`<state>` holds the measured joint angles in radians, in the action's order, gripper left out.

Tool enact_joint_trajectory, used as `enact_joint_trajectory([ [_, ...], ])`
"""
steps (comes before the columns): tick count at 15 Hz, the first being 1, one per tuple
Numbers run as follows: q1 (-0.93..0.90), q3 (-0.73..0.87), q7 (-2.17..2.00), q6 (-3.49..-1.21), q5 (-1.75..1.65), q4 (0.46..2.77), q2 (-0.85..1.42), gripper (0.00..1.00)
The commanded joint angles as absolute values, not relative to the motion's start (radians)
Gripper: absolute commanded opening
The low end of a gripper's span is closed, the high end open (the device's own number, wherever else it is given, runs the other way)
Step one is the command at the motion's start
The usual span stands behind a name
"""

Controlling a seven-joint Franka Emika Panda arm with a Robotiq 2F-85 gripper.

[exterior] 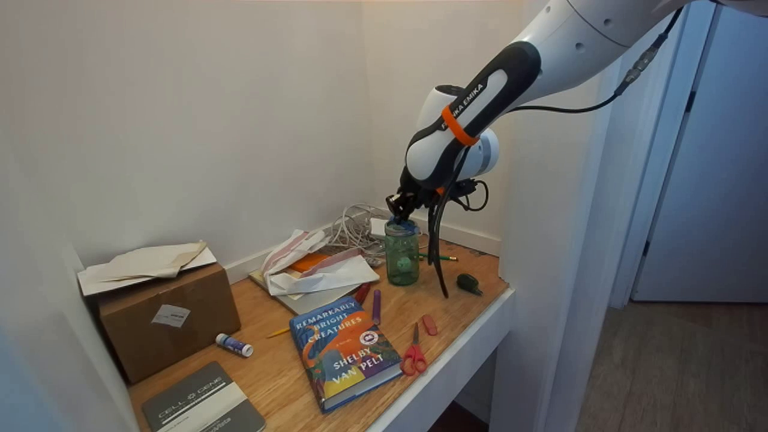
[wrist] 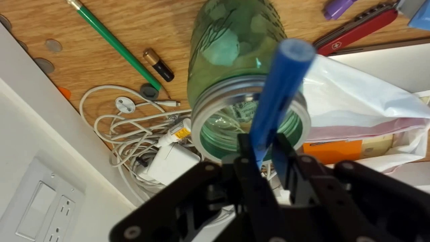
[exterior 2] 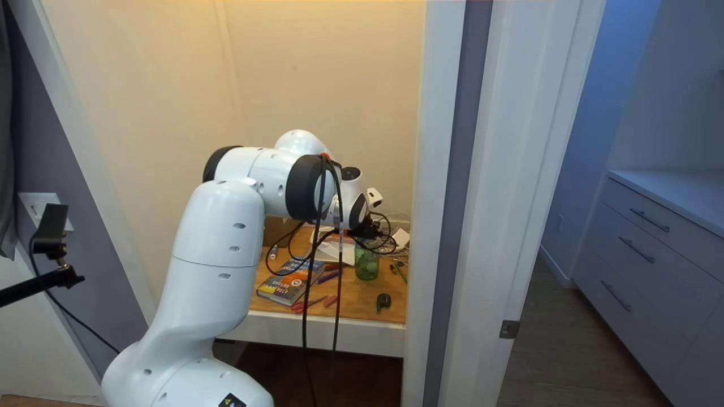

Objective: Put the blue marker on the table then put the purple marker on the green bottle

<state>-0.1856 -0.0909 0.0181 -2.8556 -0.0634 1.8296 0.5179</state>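
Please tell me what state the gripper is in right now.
Gripper: closed, holding the blue marker close to the open mouth of the green bottle.

Your arm (exterior 2: 212, 237) was glossy white, pitted with grey screw recesses (exterior 2: 234, 249) and ringed by black bands (exterior 2: 302, 188). The claw (wrist: 262, 143) was matte black, studded with pale round screw heads (wrist: 132, 232). Above the claw, you had black trim (exterior: 523, 57) lettered "EMIKA" in white, crossed by an orange strap (exterior: 459, 127); black cables (exterior: 434, 231) hung just beside the claw, and well back from it a dark label (exterior 2: 232, 401) was marked yellow.
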Motion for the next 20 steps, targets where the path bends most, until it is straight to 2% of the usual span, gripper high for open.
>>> enact_joint_trajectory([
  [1,-0.174,-0.100,0.021,-2.875,-0.058,1.833,0.522,0.02],
  [2,-0.172,-0.102,0.022,-2.874,-0.055,1.834,0.521,0.04],
  [11,-0.152,-0.143,0.031,-2.850,-0.019,1.912,0.406,0.04],
  [20,0.006,-0.388,0.228,-2.805,0.270,2.143,0.218,0.04],
])
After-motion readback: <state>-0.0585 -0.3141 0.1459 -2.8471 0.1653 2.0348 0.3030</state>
